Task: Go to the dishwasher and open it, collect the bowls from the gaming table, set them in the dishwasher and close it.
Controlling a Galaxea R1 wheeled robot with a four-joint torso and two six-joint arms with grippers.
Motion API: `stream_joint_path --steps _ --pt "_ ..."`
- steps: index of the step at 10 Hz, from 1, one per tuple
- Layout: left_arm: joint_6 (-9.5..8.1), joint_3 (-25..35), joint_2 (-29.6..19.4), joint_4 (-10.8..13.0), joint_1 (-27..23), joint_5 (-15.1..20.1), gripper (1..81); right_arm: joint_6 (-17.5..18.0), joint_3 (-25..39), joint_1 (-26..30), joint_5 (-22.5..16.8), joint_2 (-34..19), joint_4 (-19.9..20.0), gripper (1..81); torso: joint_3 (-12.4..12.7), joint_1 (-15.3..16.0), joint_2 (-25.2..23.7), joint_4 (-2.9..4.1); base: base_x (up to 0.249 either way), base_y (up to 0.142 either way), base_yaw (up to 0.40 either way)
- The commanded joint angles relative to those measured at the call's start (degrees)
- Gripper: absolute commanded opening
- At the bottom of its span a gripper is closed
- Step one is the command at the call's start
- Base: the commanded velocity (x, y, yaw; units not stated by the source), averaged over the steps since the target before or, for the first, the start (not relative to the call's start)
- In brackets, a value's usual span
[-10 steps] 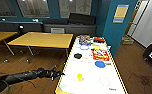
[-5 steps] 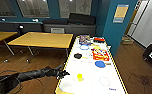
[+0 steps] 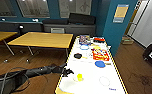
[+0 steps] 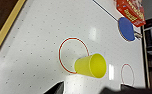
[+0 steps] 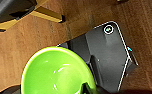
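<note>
The gaming table (image 3: 117, 75) has a glossy white top and a yellow frame, and it stretches away from me at centre right. A yellow cup (image 3: 79, 77) (image 4: 90, 65) stands on its near end beside a red ring graphic (image 4: 73, 55). My left gripper (image 3: 68, 72) reaches in over the table's left edge, just short of the cup, open and empty. Farther up the table lies a small dark paddle (image 3: 77, 55). In the right wrist view a green bowl (image 5: 57, 72) hangs above the floor, with my right gripper shut on its rim. The dishwasher is out of view.
A blue paddle (image 3: 100, 64) (image 4: 126, 28), a red box (image 3: 100, 54) (image 4: 130, 10) and other colourful items lie on the table's far half. Wooden tables (image 3: 42, 39) stand to the left. A teal pillar (image 3: 117, 27) rises behind the table. My dark base (image 5: 107, 57) shows under the bowl.
My left arm has stretched to the right, bringing its gripper over the table's edge and closer to the yellow cup.
</note>
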Motion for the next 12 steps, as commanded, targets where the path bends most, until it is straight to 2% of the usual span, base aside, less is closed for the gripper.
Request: stream_joint_path --steps 1,6,8,12 --pt "-0.40 -1.85 2.12 0.26 -10.22 2.87 81.1 0.08 1.07 2.55 -3.71 -2.73 -0.99 1.0 0.00 0.00 0.00 0.00 0.000 0.000 0.000" --pt "-0.40 -8.71 7.23 0.17 -9.69 3.57 81.1 -0.01 -0.06 2.90 -3.80 -1.14 -1.25 1.0 -0.02 0.00 0.00 0.00 0.000 0.000 0.000" --pt "-0.40 -11.27 8.82 0.35 -9.33 4.72 81.1 0.08 -0.16 3.69 -5.38 -0.79 -1.16 1.0 -0.02 0.00 0.00 0.00 0.000 0.000 0.000" --pt "-0.40 -12.06 10.57 0.61 -9.25 5.69 81.1 -0.01 0.46 3.69 -5.38 -0.70 -1.16 1.0 -0.02 0.00 0.00 0.00 0.000 0.000 0.000"
